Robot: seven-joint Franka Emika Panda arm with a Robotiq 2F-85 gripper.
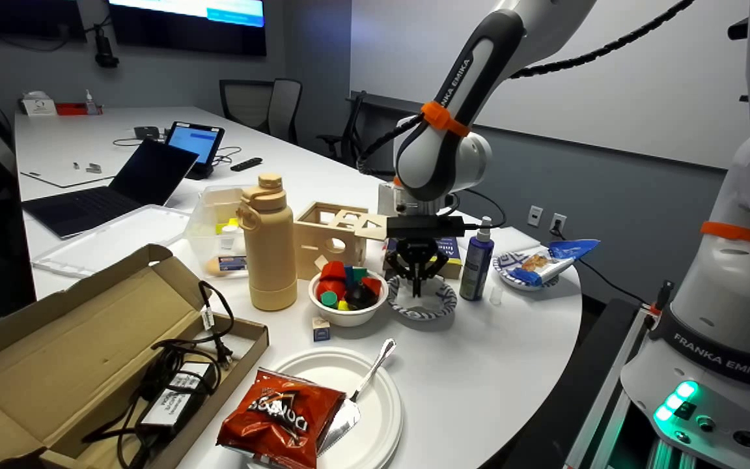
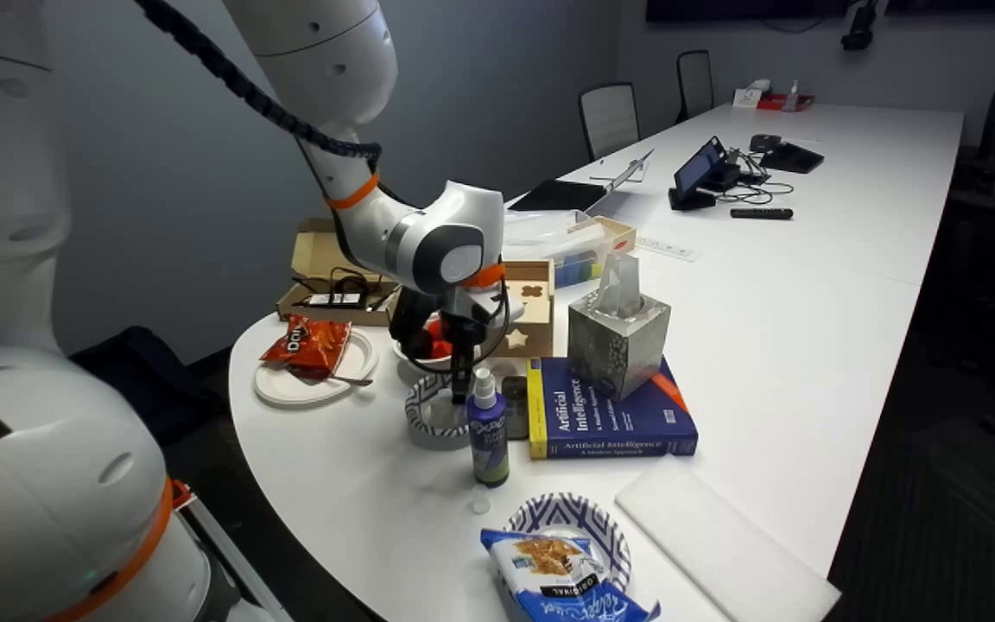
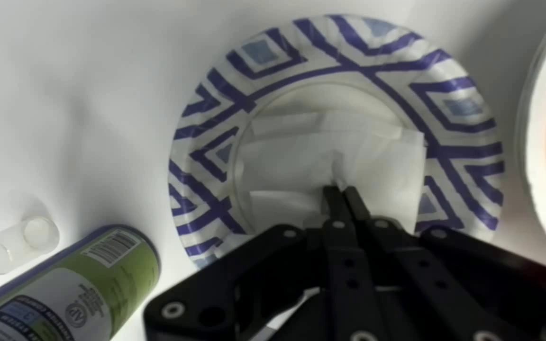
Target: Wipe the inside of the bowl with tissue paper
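Observation:
A patterned paper bowl (image 3: 202,142) stands on the table; it also shows in both exterior views (image 1: 443,307) (image 2: 418,415). A folded white tissue (image 3: 382,161) lies spread over the inside bottom of the bowl. My gripper (image 3: 341,190) points down into the bowl. Its fingertips are shut with a pinched fold of the tissue between them. The gripper also shows over the bowl in both exterior views (image 1: 416,291) (image 2: 460,393). The fingers cover the near part of the tissue and bowl in the wrist view. A tissue box (image 2: 618,341) stands on a blue book, with a tissue sticking up.
A purple spray bottle (image 2: 489,445) stands close beside the bowl, with a small clear cap (image 3: 17,244) near it. A white bowl (image 1: 349,318) of colored blocks sits against the other side. The book (image 2: 618,432), a wooden shape box (image 1: 313,241) and a tan bottle (image 1: 271,254) stand nearby.

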